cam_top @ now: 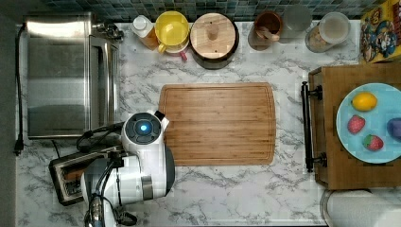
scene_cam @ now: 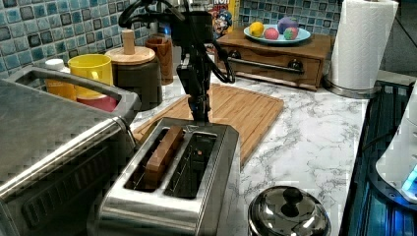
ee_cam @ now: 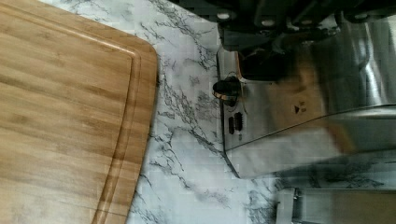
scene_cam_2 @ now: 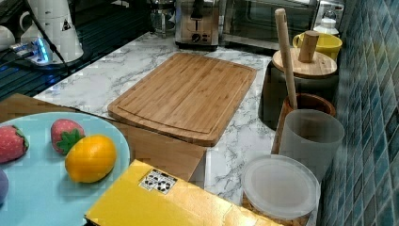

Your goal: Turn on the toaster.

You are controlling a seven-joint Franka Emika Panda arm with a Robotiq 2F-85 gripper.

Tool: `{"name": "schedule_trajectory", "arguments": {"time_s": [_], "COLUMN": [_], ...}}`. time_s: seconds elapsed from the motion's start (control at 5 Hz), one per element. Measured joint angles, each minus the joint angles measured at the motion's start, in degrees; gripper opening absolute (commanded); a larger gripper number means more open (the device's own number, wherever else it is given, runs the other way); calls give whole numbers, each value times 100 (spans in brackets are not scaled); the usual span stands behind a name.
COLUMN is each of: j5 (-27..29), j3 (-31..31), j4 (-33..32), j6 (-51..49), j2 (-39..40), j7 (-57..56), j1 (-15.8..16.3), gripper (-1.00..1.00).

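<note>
In the left view, the toaster (scene_cam: 172, 196) sits nearest you on the worktop (scene_cam: 314, 142), one slice (scene_cam: 160, 155) in its left slot of two. The gripper (scene_cam: 199, 110) hangs at its far end, before the cutting board (scene_cam: 246, 110); you cannot tell how the jaws stand.

Your arm (cam_top: 142, 165) reaches in from the top view's lower left, white links folded over, the wrist with its blue light (cam_top: 143, 127) facing up. In the left view the dark gripper (scene_cam: 200, 110) hangs at a slight tilt, cables looping around it. Its fingers look narrow and close together, though you can't be sure.
</note>
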Motion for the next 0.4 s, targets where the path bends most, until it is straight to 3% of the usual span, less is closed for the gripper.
{"name": "schedule_trajectory", "arguments": {"time_s": [0.4], "j5": [-263], "j3": [106], "j4": [67], "j6": [25], "j2": [153], "j7": [39], "j1": [-15], "gripper": [-100]}}
